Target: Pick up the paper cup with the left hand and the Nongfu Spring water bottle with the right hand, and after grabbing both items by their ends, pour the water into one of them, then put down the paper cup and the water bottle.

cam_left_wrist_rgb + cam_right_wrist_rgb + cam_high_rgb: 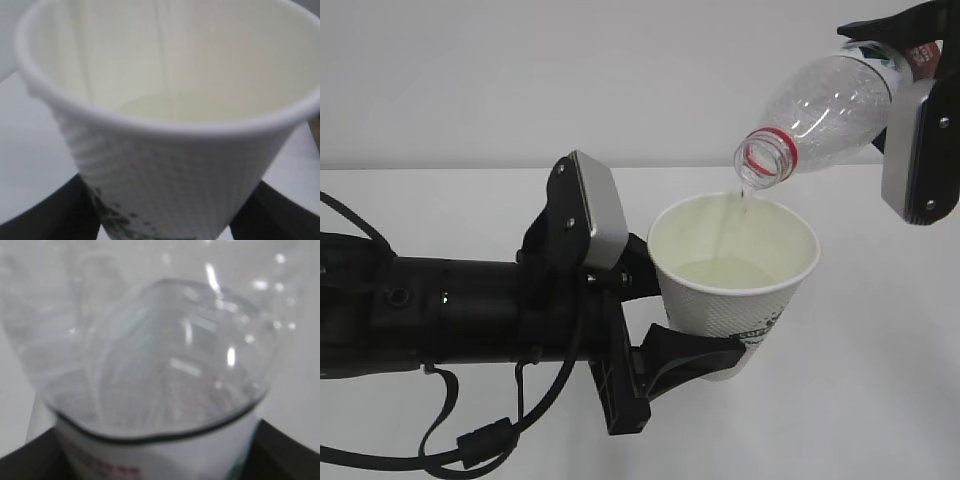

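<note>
From where I sit, much of the Nongfu Spring water bottle is cut off: the exterior view loses its base at the top right corner, and my right wrist view gives only a blurred clear dome above a white label edge with unreadable red print. The right hand shows mainly its grey plate; I can see its jaws closed around the bottle's labelled end, holding it tilted mouth-down, red neck ring just above the paper cup. A thin thread of the water drops from the mouth into the cup, where a shallow pool lies.

The left hand has its jaws set wide around the cup's lower part, gripping it upright above the white bench; the cup's base shows below the lower jaw. The cup's green-and-dark print is partly covered and too smeared in my left wrist view to read.
</note>
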Controlling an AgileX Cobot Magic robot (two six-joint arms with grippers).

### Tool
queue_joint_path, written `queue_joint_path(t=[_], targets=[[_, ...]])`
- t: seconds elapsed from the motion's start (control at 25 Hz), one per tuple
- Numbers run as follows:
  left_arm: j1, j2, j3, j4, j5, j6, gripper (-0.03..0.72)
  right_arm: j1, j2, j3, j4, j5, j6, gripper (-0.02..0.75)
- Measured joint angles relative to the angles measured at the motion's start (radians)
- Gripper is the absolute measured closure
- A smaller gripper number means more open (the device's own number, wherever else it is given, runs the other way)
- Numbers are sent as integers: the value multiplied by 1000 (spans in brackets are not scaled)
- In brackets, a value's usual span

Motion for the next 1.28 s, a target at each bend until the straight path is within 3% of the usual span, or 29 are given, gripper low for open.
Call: queue_joint_path(t=[1.28], targets=[[0,0,0,-4,0,0,181,0,0,0,3,-2,-8,216]])
